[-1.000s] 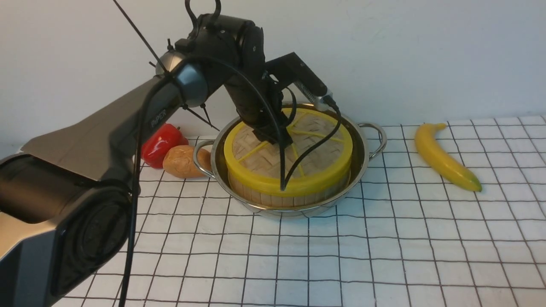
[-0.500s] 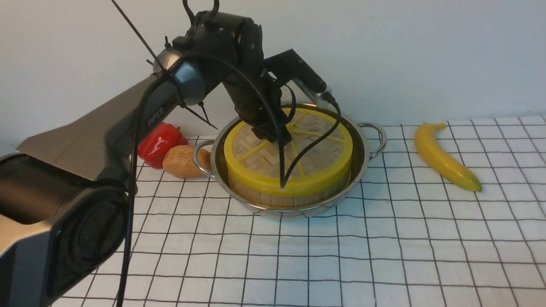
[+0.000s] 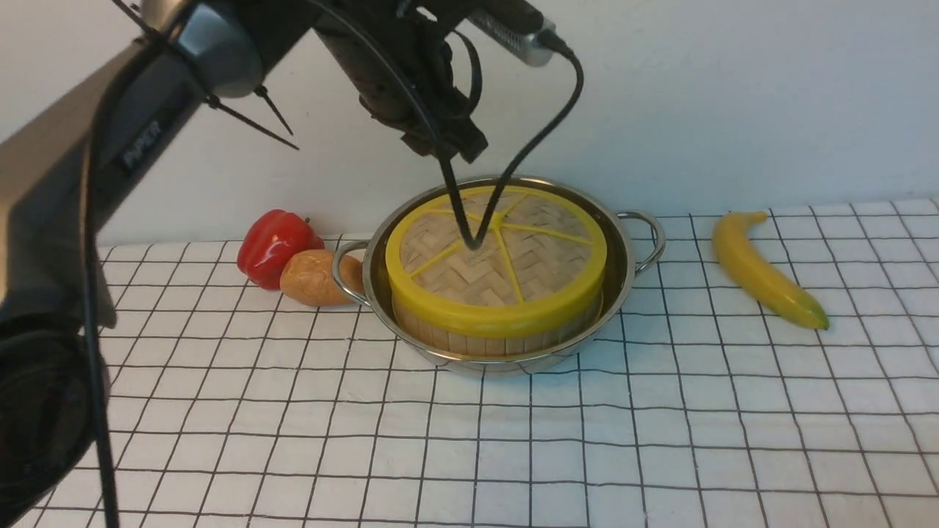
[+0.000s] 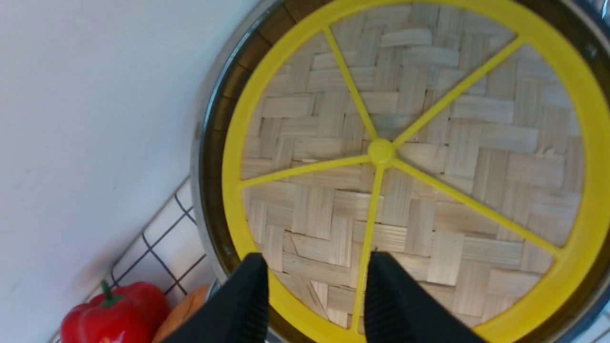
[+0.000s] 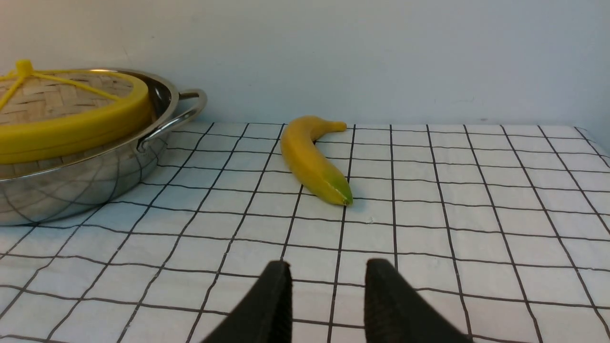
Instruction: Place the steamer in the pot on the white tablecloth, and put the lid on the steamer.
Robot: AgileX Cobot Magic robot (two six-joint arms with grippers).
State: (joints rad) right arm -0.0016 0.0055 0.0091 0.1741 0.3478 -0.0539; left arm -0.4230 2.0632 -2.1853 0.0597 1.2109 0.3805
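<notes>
Lid (image 3: 497, 257) on steamer (image 3: 499, 334) in pot (image 3: 623, 257); both tools gaping, empty; left arm (image 3: 139, 147) reads "PiPER".

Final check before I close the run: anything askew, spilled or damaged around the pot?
Nothing stands out. The flat woven-bamboo lid with yellow rim sits level on the slatted bamboo steamer, centred in the shiny steel pot on the white grid tablecloth. Left gripper is above it, fingers open and empty.
</notes>
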